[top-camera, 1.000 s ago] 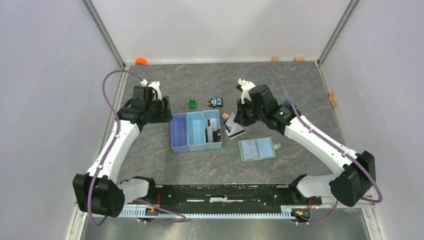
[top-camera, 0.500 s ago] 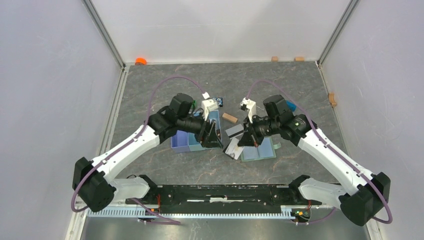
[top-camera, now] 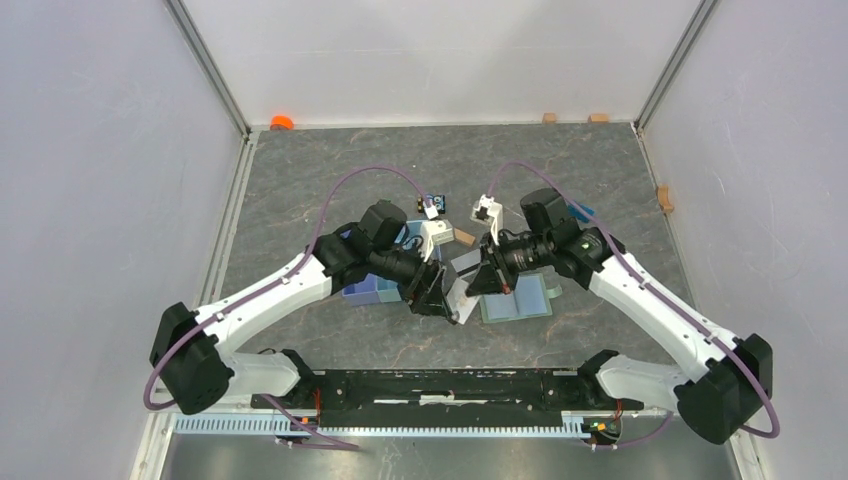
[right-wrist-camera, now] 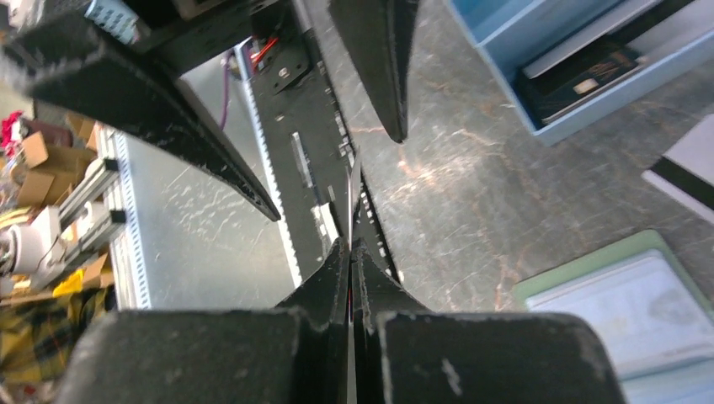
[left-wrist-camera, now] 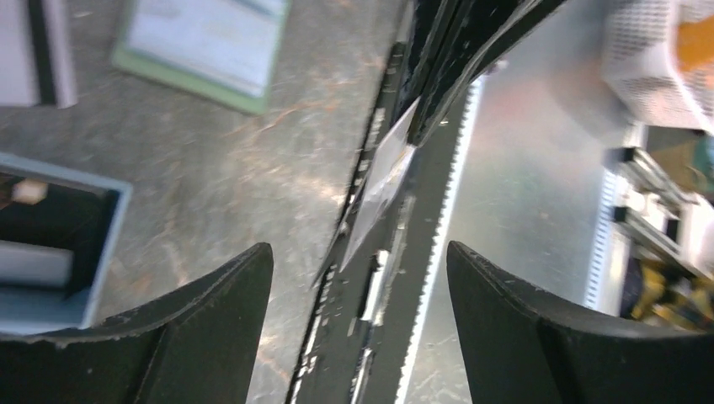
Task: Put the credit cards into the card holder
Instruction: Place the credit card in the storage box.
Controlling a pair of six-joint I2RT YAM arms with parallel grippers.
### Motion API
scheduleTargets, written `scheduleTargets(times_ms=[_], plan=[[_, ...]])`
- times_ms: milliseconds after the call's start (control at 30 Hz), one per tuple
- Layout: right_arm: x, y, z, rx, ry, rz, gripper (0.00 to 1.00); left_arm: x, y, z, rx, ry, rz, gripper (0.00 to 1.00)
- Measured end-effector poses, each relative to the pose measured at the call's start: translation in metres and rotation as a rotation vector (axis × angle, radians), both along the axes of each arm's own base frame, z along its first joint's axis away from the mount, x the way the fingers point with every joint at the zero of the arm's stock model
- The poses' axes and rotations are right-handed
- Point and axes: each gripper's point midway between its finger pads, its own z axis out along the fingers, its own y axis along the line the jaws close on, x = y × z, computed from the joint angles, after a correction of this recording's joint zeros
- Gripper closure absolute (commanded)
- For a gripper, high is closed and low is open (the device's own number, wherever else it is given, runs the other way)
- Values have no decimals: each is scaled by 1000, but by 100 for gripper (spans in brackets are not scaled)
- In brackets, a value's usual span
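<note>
My right gripper [top-camera: 480, 283] is shut on a whitish credit card [top-camera: 461, 299], held on edge above the table just left of the card holder [top-camera: 528, 298]. The holder lies open, sage-green rim and pale blue inside. In the right wrist view the card [right-wrist-camera: 352, 206] sticks out thin from my right gripper [right-wrist-camera: 352, 246]. My left gripper [left-wrist-camera: 360, 252] stands open, one finger on each side of the card [left-wrist-camera: 383, 181], not touching it. A second card [right-wrist-camera: 686, 164] with a dark stripe lies flat on the table beside the holder [right-wrist-camera: 623, 303].
The light blue tray [top-camera: 362, 291] sits under my left forearm, and dark items lie in one compartment [right-wrist-camera: 589, 67]. A wooden block [top-camera: 464, 238] and a small toy car [top-camera: 433, 203] lie behind the grippers. An orange object [top-camera: 281, 122] rests at the back wall.
My right gripper has carried the card it was already holding toward the near side. My left arm has swung across the tray to the centre, its jaws widening around the card.
</note>
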Motion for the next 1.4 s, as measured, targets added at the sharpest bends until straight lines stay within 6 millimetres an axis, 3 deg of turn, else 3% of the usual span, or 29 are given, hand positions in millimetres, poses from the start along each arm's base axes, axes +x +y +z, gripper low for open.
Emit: scheduleTargets(times_ms=[100, 433, 633, 800, 1000, 1200, 1400], plan=[[18, 6, -6, -24, 1, -59, 100, 22, 13, -9, 80, -78, 117, 13], [79, 35, -34, -61, 47, -250, 100, 107, 82, -3, 118, -127, 489, 12], [115, 50, -27, -15, 53, -366, 100, 134, 108, -5, 37, -23, 650, 13], [133, 50, -1, 87, 56, -422, 100, 138, 107, 12, -142, 50, 671, 15], [136, 49, 59, 283, 15, -404, 100, 131, 97, 48, -327, 41, 585, 17], [117, 55, 101, 413, -9, -304, 100, 114, 87, 69, -401, 44, 459, 41], [109, 56, 105, 436, 11, -271, 100, 105, 79, 81, -443, 39, 397, 65]])
